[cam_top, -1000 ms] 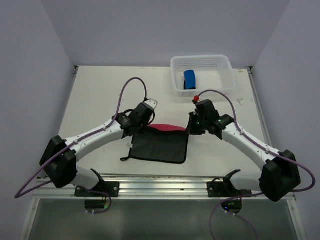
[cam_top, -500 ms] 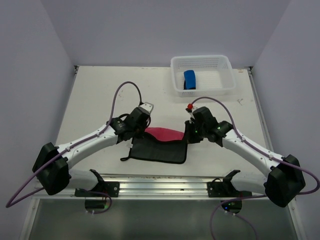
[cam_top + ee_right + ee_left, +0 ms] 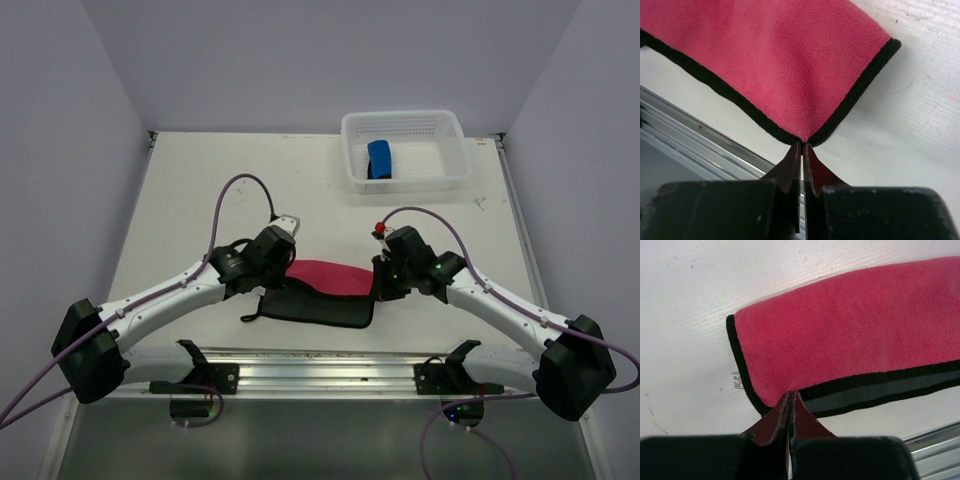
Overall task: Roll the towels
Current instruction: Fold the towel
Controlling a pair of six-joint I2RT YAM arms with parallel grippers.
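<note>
While I watch through the wrist cameras, the left gripper is pinched fully closed on one dark-edged corner of the pink-red towel, and the right gripper is clamped the same way on the opposite corner. That towel lies on the table, partly folded over (pink face up, dark underside along the near edge). The blue towel sits rolled in the white basket at the far side.
</note>
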